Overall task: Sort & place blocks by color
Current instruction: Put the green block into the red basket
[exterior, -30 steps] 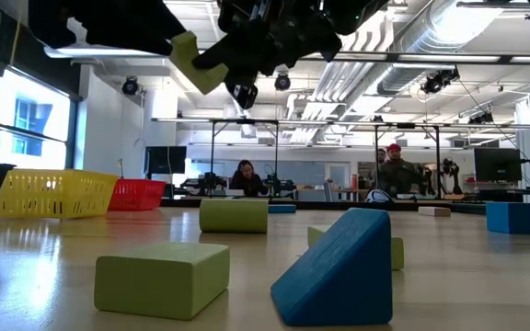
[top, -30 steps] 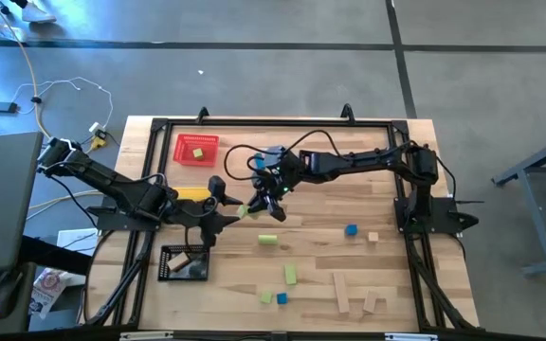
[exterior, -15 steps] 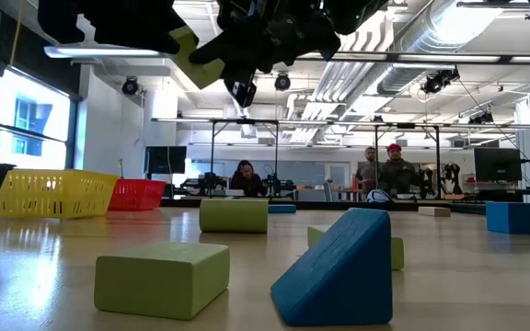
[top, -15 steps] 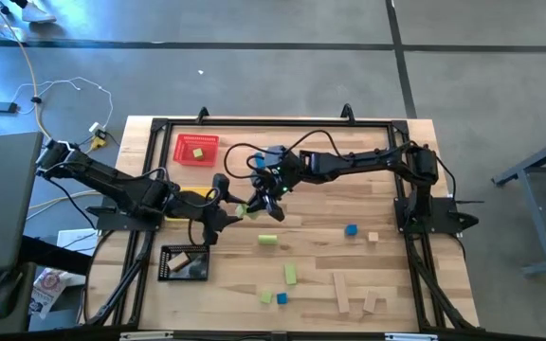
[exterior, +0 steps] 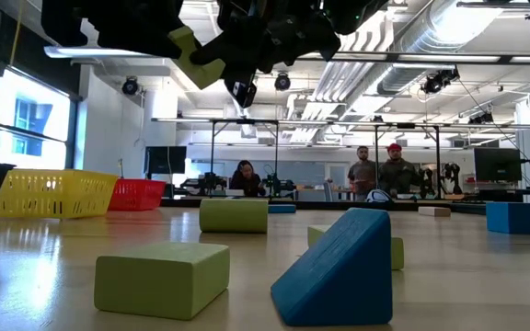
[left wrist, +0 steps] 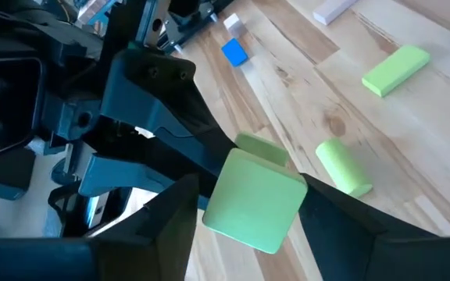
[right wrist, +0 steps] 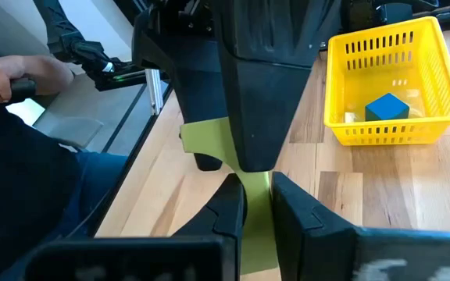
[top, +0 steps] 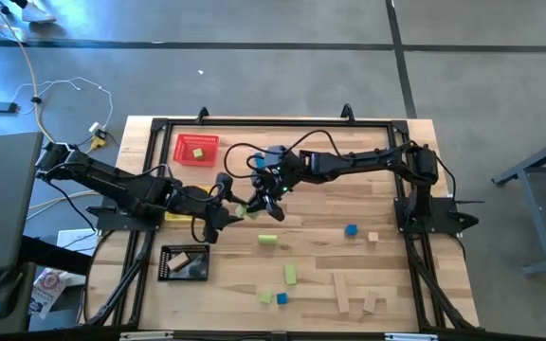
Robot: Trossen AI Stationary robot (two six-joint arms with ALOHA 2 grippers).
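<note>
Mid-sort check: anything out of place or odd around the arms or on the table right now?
One thing stands out: a green block hangs in the air over the table with both arms at it. The right end effector is shut on it, and the left end effector meets it from the opposite side. Nothing looks spilled or damaged.

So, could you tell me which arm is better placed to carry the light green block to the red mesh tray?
Left. The red mesh tray lies on its side of the table, and the left gripper is already at the light green block; the right gripper pinching it is stretched far across.
</note>
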